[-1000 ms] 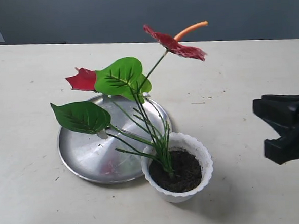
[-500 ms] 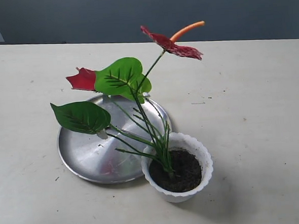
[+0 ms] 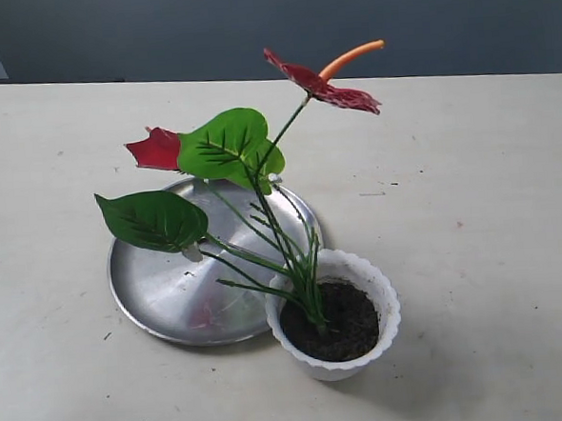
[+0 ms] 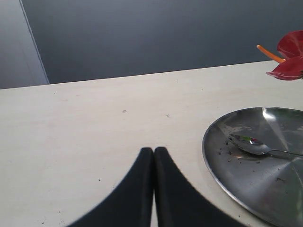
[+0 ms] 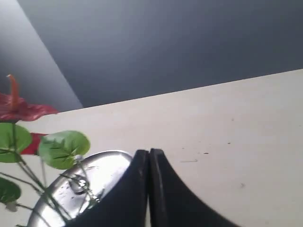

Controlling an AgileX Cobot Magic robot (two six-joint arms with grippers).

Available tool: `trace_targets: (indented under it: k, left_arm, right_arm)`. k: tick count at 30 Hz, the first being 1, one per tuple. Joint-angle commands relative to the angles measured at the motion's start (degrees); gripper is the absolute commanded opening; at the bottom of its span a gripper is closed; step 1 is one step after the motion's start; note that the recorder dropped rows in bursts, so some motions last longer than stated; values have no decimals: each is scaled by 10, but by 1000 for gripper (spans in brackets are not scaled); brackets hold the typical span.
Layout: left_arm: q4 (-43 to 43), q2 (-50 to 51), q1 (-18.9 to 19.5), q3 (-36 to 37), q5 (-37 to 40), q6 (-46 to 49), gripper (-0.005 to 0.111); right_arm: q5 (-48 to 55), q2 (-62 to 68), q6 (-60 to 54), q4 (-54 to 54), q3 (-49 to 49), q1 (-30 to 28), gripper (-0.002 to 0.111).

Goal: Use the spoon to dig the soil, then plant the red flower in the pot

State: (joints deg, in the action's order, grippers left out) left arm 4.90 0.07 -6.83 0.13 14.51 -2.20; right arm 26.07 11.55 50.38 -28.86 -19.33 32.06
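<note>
The red flower (image 3: pixel 249 155) stands upright with its green stems set in the dark soil (image 3: pixel 331 322) of the small white pot (image 3: pixel 386 295). The pot sits against the near right rim of the round steel plate (image 3: pixel 162 294). The spoon (image 4: pixel 248 144) lies on the plate, seen in the left wrist view; leaves hide it in the exterior view. My left gripper (image 4: pixel 154 150) is shut and empty, over bare table beside the plate. My right gripper (image 5: pixel 149 152) is shut and empty too, with the plate (image 5: pixel 102 165) and flower leaves (image 5: pixel 64 147) beyond it. Neither gripper shows in the exterior view.
The beige table (image 3: pixel 469 161) runs back to a dark grey wall (image 3: pixel 250 21). Soil crumbs speckle the plate (image 4: pixel 246 175) around the spoon.
The right gripper, at the right edge of the exterior view a second ago, has withdrawn out of that view. The top bloom swayed slightly left, then settled.
</note>
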Motion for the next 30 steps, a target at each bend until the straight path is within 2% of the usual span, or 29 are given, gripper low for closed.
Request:
trace_targets:
  k: [1,7,12,23,27,30]
  left_arm:
    - [-1,-1,-3,-1,-8,-2,1]
    - [-1,-1,-3,-1,-8,-2,1]
    - [-1,-1,-3,-1,-8,-2,1]
    - [-1,-1,-3,-1,-8,-2,1]
    - [-1,-1,-3,-1,-8,-2,1]
    - [-1,-1,-3,-1,-8,-2,1]
  right_arm:
    - [-17,-31,-9,-17,44,-86,0]
    - [-121,-100,-9,1,136,-241,0]
    - [-181,-116,-9,2,173,-309,0]
    - [-149,-116,-29,28,173,-314,0]
    - [-135,-116,-269,196,173,-314,0]
    - [-133,-116,-360,241,173,-314,0]
